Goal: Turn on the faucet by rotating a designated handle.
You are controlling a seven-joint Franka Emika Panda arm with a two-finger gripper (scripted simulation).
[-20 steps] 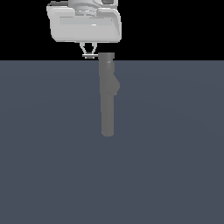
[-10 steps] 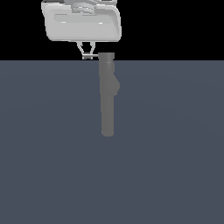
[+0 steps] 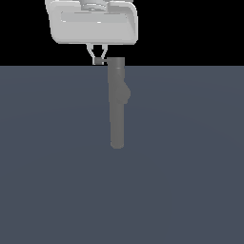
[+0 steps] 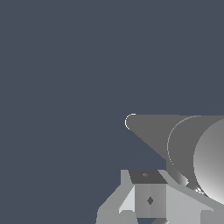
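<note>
handle (image 3: 99, 61) seemingly between gripper (image 3: 96, 59) fingers (faucet (image 3: 117, 102) beside)

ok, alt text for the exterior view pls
A white boxy gripper hangs at the top of the frame, its two thin fingers closing around the short handle that sticks sideways from the capped end of a long grey faucet. The faucet stands upright on a plain dark blue-grey surface.

Your gripper (image 3: 98, 60) has a big white boxy body with rounded corners and a long shallow slot across its face — two thin white fingers (image 3: 89, 49) taper below it, with darker grey pads.
</note>
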